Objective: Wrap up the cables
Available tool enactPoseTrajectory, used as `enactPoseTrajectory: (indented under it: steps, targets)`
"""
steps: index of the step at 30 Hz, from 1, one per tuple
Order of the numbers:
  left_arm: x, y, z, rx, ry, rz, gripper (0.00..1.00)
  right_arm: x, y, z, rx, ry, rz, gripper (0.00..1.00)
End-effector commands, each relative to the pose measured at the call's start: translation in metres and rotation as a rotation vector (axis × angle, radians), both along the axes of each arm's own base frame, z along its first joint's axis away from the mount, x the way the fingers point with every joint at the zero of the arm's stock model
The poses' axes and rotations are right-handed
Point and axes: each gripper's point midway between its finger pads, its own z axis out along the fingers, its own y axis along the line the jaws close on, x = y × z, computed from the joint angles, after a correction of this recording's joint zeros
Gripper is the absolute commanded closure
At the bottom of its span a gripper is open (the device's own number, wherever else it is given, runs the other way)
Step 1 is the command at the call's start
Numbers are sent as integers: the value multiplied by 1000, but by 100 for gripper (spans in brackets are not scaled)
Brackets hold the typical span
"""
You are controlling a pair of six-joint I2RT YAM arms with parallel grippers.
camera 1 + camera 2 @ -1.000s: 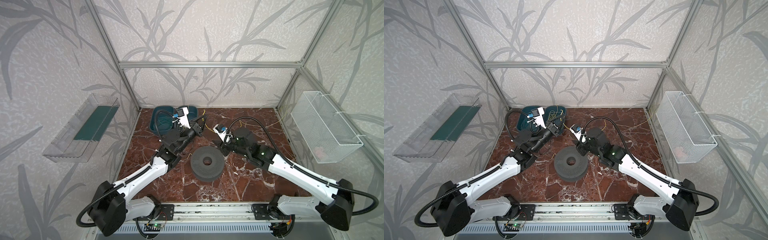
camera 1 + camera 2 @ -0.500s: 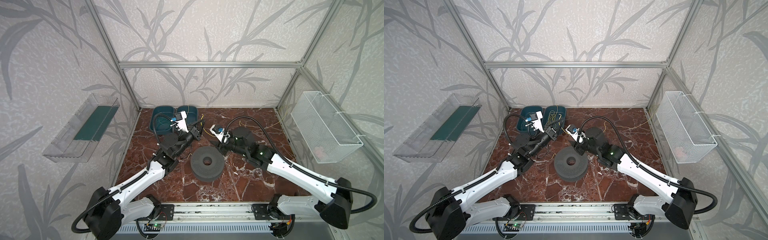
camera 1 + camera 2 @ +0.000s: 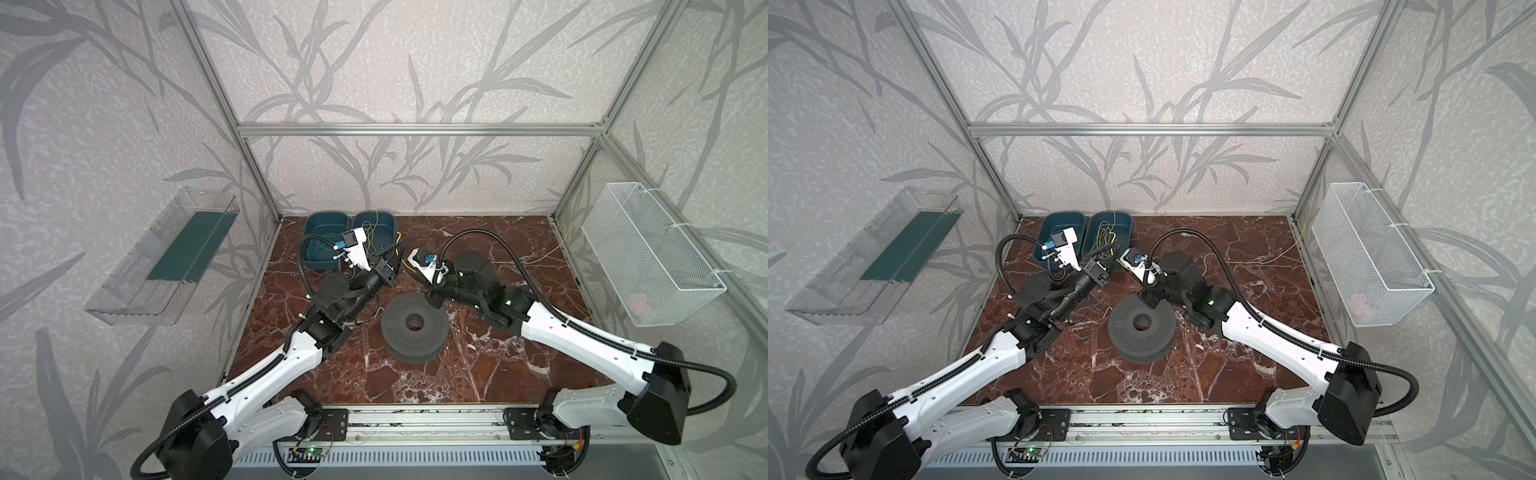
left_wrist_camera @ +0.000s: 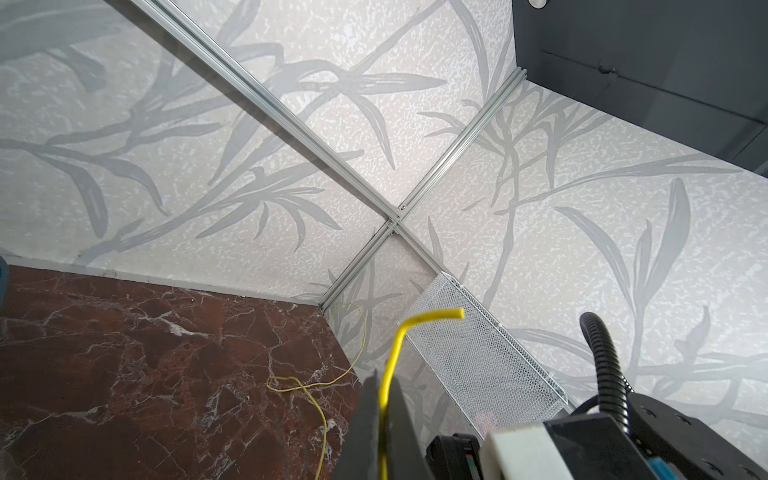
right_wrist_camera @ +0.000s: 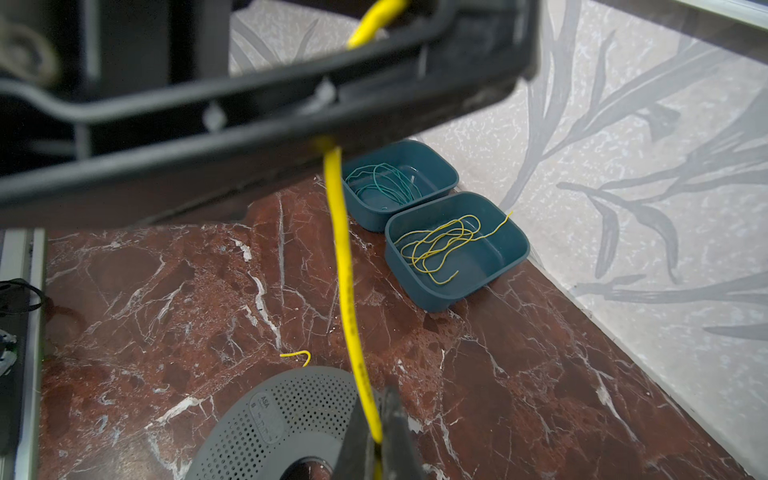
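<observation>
- Since a second ago both arms have drawn together just beyond the grey spool (image 3: pixel 413 328). The right end effector (image 5: pixel 374 415), spread back then, is now pressed together on the yellow cable (image 5: pixel 347 291).
- The left end effector (image 4: pixel 382 386) pinches the same strand close by (a short bent tail pokes out past its fingers). A short span hangs between the two, lifted off the table (image 3: pixel 457 374).
- We judge this a shared grip, ready for a handover or for leading the strand onto the spool, which looks bare so far.
- More yellow strands lie loose in a teal bin (image 5: pixel 478 291), at the back, just left of centre.
</observation>
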Motion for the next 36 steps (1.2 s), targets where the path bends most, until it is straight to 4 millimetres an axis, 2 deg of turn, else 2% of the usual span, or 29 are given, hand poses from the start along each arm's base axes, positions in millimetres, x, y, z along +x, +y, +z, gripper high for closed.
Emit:
enactPoseTrajectory:
  steps: [1,2,4,6,8,10,14,17,19,23,28,31,34,36]
  targets:
    - [1,12,-3,20,3,52,52,-1,-9,15,57,-23,-34,100]
    - [1,17,-5,29,18,75,37,0,-12,12,51,-27,-51,100]
    - [-1,31,-18,63,71,131,25,1,-22,5,34,-30,-89,100]
    - [-7,49,-39,118,157,193,24,1,-33,-5,6,-17,-126,100]
    - [-18,68,-78,203,304,241,25,-3,-45,-20,-13,8,-161,100]
    - [-35,78,-116,253,448,231,26,-7,-54,-32,-29,21,-180,100]
    - [-75,66,-193,264,681,60,26,-13,-73,-61,-84,59,-233,100]
    - [-94,54,-235,216,768,-43,26,-18,-77,-88,-93,110,-247,100]
    - [-97,55,-245,204,777,-49,26,-20,-76,-105,-107,152,-245,100]
    - [-99,57,-245,243,759,-46,25,-23,-76,-137,-176,235,-248,100]
    - [-96,47,-264,221,768,-88,25,-21,-77,-162,-208,267,-272,100]
    - [-89,39,-267,197,726,-108,31,-19,-75,-169,-211,271,-273,100]
    - [-84,34,-271,209,723,-120,43,-19,-73,-179,-227,288,-268,100]
    - [-80,34,-273,208,727,-109,43,-20,-72,-184,-236,301,-266,100]
